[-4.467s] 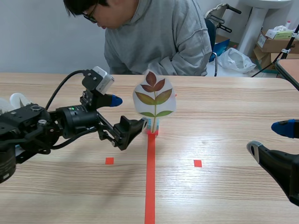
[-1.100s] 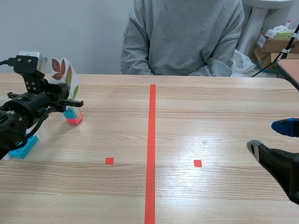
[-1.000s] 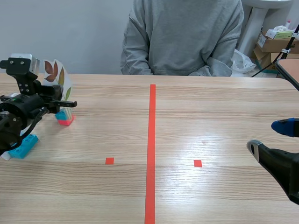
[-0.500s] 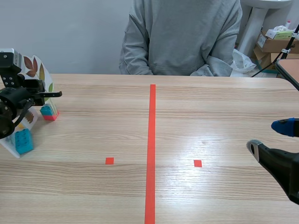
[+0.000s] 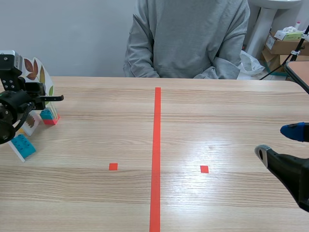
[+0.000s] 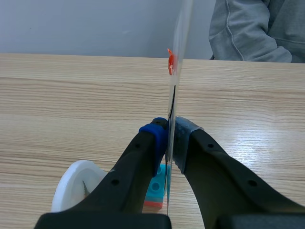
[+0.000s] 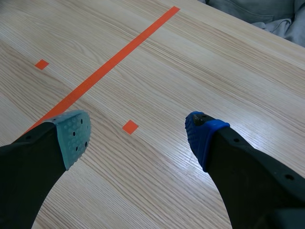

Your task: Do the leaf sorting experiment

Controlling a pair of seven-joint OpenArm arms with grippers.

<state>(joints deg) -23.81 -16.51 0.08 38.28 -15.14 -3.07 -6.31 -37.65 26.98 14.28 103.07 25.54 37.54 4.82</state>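
Leaf card [image 5: 35, 73] in left tool [image 6: 169, 132], second card [image 6: 75, 182]

left fingers [image 5: 48, 98] grip leaf card [image 5: 35, 71], far left | right fingers [image 5: 277, 164] apart, low right

The leaf card [image 5: 37, 76], clamped in the left gripper [image 6: 169, 138], now stands with its block base [image 5: 48, 116] far to the left of the long tape line [image 5: 155, 159], no longer on that line's far end. The person [image 5: 188, 38] beyond the line sits upright rather than bent forward.
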